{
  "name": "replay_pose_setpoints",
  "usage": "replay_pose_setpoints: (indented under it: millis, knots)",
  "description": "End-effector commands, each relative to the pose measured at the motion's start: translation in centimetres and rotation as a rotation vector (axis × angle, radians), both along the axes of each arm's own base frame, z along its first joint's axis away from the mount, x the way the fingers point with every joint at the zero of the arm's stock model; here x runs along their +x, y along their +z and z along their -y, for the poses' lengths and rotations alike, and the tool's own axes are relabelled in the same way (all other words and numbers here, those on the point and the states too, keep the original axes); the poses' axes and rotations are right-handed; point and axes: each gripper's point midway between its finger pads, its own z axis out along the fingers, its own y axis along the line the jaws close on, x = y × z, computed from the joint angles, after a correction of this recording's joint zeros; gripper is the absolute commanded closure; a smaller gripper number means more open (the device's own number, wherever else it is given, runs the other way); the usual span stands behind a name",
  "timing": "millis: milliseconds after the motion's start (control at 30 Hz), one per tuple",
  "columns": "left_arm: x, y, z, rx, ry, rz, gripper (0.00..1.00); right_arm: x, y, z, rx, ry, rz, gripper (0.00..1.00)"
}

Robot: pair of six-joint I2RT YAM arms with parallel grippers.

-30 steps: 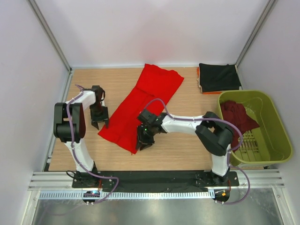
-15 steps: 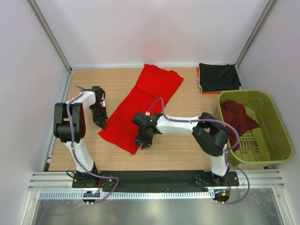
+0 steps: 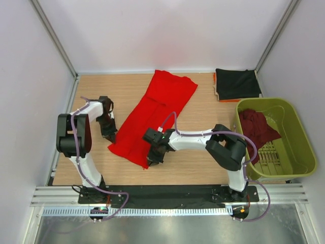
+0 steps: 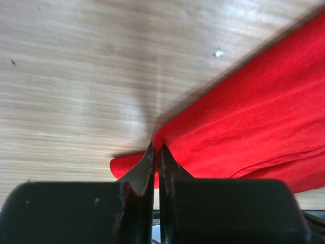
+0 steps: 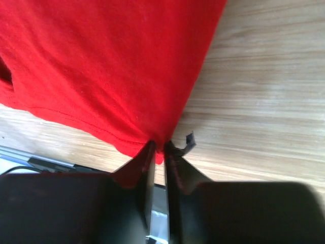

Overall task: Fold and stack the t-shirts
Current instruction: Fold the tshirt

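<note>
On the left side of the counter [image 3: 66, 152], the left hand [image 3: 108, 136] was lowered to the wood at the near left edge of the red shirt [image 3: 157, 107]. In the left wrist view its fingers [image 4: 144, 170] were pressed together, and a small fold of the shirt's edge was pinched between their tips. The red shirt was spread flat as a long band, laid diagonally from beside the left hand up to the far edge at the middle of the counter. At the band's nearest corner the right hand [image 3: 152, 158] was set down. In the right wrist view its fingers [image 5: 134, 170] were drawn almost together, and the hemmed corner of the cloth was gripped between them. Farther right, in the far corner, the black shirt [image 3: 236, 84] was folded into a neat rectangle, with a thin orange strip showing along its near edge. At the far right stood the basket [image 3: 299, 137], and the maroon shirt [image 3: 256, 127] was bunched inside it against its left wall.
</note>
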Motion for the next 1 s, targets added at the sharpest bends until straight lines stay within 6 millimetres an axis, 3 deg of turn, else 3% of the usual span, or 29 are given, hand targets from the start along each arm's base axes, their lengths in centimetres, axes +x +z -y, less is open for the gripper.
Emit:
replay_pose_setpoints:
  millis: [0,33,133,167,267,333,400,433,600,833,967]
  knots:
    - [-0.7,1.0,1.0,-0.055,0.045,0.020,1.00,0.4,-0.9,0.8,-0.032,0.011,0.045,0.87]
    - [-0.8,1.1,1.5,-0.081,0.052,0.018,1.00,0.2,-1.1,1.4,-0.056,0.012,0.042,0.99]
    - [-1.2,1.6,2.6,-0.141,0.074,-0.001,1.00,-0.1,-0.9,4.1,-0.115,0.015,0.032,0.99]
    - [-1.7,1.5,2.9,-0.155,0.085,-0.017,1.00,0.2,0.0,4.8,-0.105,0.008,0.045,0.99]
    - [-2.8,1.9,3.8,-0.177,0.120,-0.023,0.99,-0.6,-0.5,8.2,-0.141,0.091,0.066,0.99]
    - [-4.1,2.0,4.8,-0.205,0.153,-0.010,0.85,-1.6,-0.1,10.7,-0.162,0.147,0.077,0.99]
    - [-4.8,2.6,7.2,-0.296,0.152,0.002,0.73,-2.8,-0.1,12.7,-0.178,0.168,0.071,0.99]
    - [-5.6,3.3,8.1,-0.327,0.164,0.013,0.70,-3.1,1.0,13.2,-0.151,0.172,0.092,0.99]
    - [-8.0,5.5,11.3,-0.354,0.113,0.047,0.58,-4.6,2.0,17.2,-0.185,0.215,0.092,0.99]
    - [-10.8,3.3,13.8,-0.369,0.076,-0.012,0.56,-6.7,2.9,19.2,-0.165,0.308,0.042,0.99]
    - [-12.1,2.3,14.9,-0.375,0.065,-0.036,0.53,-7.4,2.9,19.3,-0.131,0.319,0.029,0.99]
